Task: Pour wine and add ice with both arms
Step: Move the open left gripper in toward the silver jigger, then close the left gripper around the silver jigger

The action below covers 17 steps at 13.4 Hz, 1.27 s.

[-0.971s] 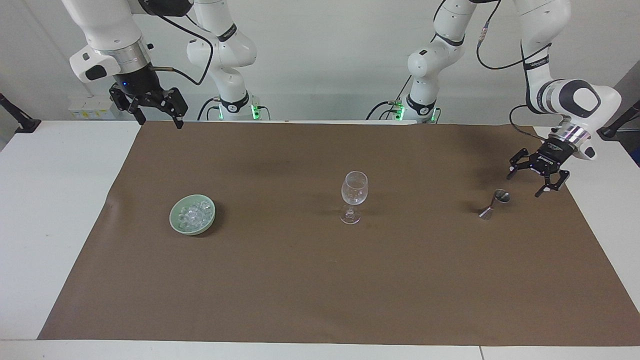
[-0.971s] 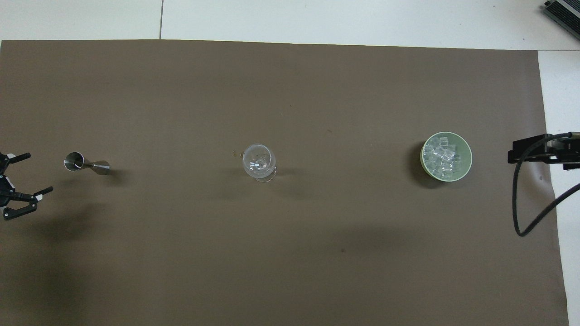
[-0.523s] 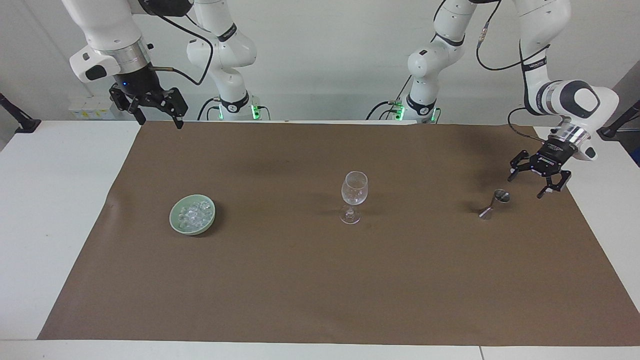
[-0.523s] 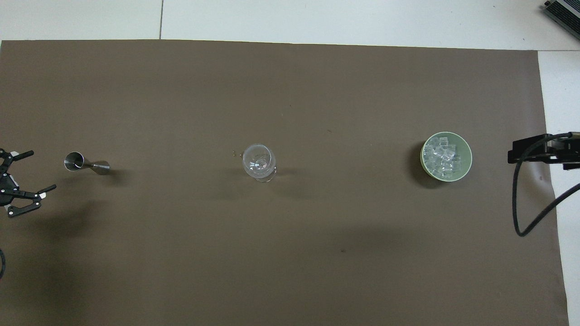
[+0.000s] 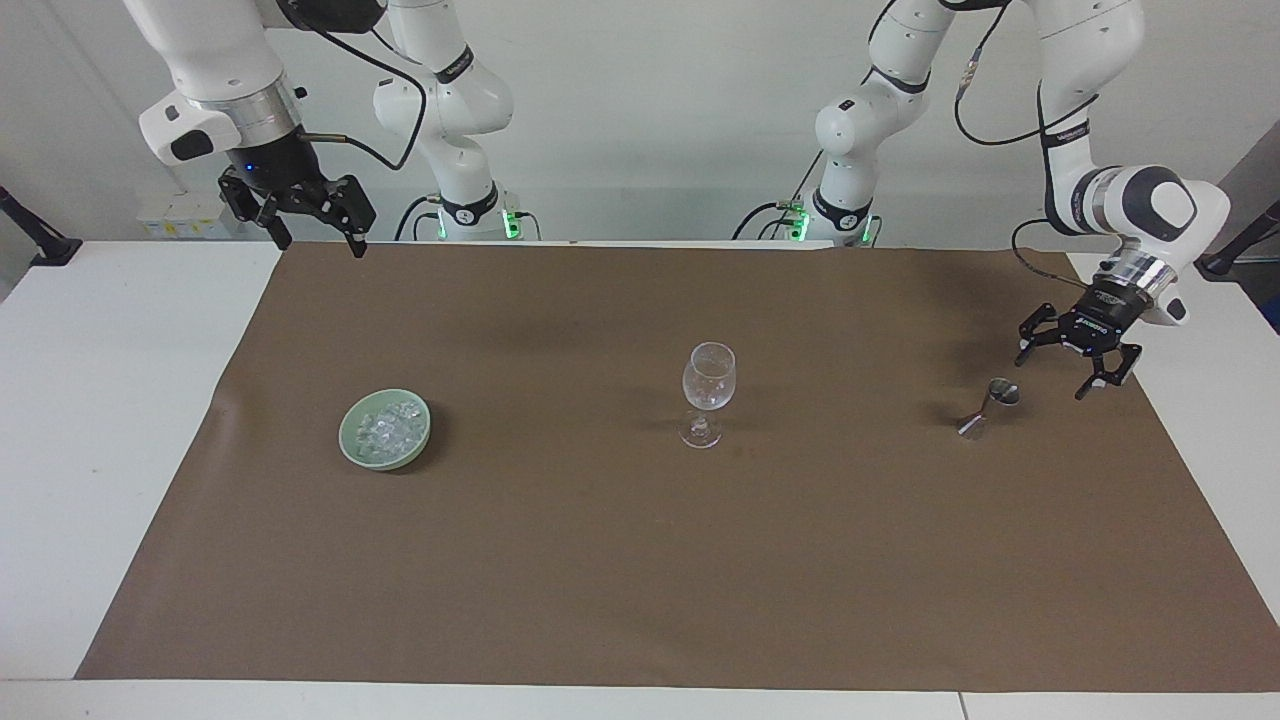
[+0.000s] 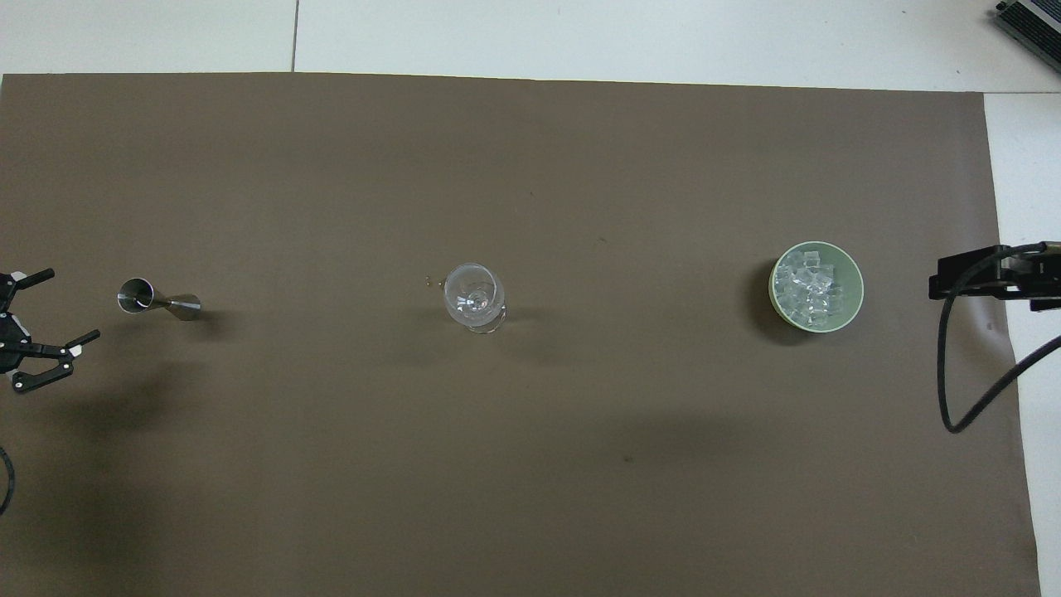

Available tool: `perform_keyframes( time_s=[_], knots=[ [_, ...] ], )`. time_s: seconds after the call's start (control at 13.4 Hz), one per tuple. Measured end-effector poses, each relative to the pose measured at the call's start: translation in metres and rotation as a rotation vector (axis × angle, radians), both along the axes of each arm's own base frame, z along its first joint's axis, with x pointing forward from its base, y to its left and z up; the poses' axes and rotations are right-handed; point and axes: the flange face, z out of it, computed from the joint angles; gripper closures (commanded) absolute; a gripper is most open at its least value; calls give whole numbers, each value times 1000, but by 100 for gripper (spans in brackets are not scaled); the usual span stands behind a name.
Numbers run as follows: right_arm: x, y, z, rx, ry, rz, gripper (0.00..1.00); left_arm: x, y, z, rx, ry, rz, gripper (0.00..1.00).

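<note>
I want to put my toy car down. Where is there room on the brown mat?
Lots of room. The three things stand in one row: bowl of ice, glass, metal measuring cup. The mat is bare between them and away from the robots. Avoid the cup: the left gripper hangs there.

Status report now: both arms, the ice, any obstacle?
Left end effector open beside jigger. Right end effector open, waiting. Ice in bowl. No obstacle.

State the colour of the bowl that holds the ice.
Pale green bowl, clearest in the overhead view.
</note>
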Motion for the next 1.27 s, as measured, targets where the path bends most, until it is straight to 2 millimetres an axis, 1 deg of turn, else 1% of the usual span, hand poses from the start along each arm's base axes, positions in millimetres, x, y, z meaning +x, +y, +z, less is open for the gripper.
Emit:
perform_keyframes(
  time_s=[0.67,0.9,1.27],
  knots=[
    [0,0,0,0,0,0,0,1,-6,-43,-137,36,36,0],
    [0,0,0,0,0,0,0,1,-9,-50,-161,45,29,0],
    [0,0,0,0,0,0,0,-2,-11,-57,-167,44,25,0]
  ],
)
